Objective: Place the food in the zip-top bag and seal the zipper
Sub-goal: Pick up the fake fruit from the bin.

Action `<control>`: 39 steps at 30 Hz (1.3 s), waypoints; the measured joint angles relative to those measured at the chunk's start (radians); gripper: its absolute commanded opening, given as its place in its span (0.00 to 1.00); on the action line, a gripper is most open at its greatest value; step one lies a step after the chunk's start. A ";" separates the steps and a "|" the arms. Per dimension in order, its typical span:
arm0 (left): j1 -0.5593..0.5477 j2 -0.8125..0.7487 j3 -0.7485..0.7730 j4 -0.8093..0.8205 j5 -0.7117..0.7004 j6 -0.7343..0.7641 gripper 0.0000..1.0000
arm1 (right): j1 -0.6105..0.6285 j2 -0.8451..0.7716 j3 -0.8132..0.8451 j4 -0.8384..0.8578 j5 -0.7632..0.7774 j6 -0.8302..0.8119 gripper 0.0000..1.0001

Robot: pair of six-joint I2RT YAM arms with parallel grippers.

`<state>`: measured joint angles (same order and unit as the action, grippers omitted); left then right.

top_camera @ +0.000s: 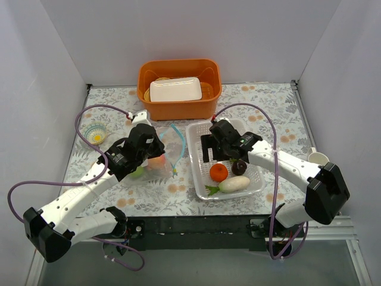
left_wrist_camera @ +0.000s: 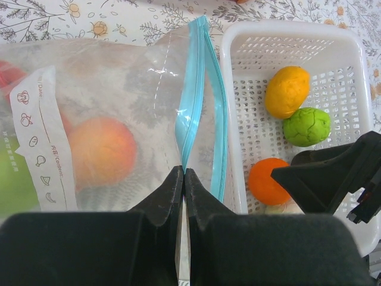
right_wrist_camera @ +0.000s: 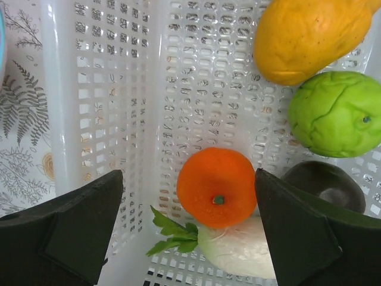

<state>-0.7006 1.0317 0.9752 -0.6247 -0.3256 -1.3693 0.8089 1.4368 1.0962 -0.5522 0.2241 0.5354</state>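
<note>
Top view: left gripper [top_camera: 158, 158] on the zip-top bag [top_camera: 169, 143], centre left; right gripper [top_camera: 211, 156] over the white basket [top_camera: 191, 156], centre right. Left wrist: jaws pinch the zipper [left_wrist_camera: 193, 95] at bottom centre — peach [left_wrist_camera: 98, 152] inside the bag, left. Right wrist: jaws spread — orange [right_wrist_camera: 216, 187] below them, centre.

Wide-spread over the white mesh basket [right_wrist_camera: 65, 89], the right gripper [right_wrist_camera: 187, 176] has bare floor toward the side wall. But a round orange [right_wrist_camera: 216, 186] lies between its fingers, a white radish with green leaves [right_wrist_camera: 238, 250] touching it and a dark purple fruit [right_wrist_camera: 324, 185] crowding one finger. Beyond, a lumpy green fruit [right_wrist_camera: 336, 113] and yellow mango [right_wrist_camera: 309, 36] fill the corner; the clear plastic bag [left_wrist_camera: 107, 77] shows its blue-teal mouth strip [left_wrist_camera: 193, 89] parted wide.
</note>
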 measured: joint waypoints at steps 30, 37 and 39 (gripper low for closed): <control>0.000 0.040 0.006 0.005 0.042 0.016 0.00 | -0.282 0.200 0.154 0.038 -0.050 -0.167 0.89; 0.000 0.032 0.006 0.005 0.039 0.016 0.00 | -0.333 0.256 0.153 0.058 -0.149 -0.212 0.86; 0.000 0.031 0.006 0.004 0.036 0.016 0.00 | -0.340 0.277 0.153 0.059 -0.163 -0.217 0.86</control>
<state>-0.7006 1.0622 0.9810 -0.6205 -0.2893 -1.3533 0.4686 1.7138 1.2495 -0.4931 0.0612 0.3180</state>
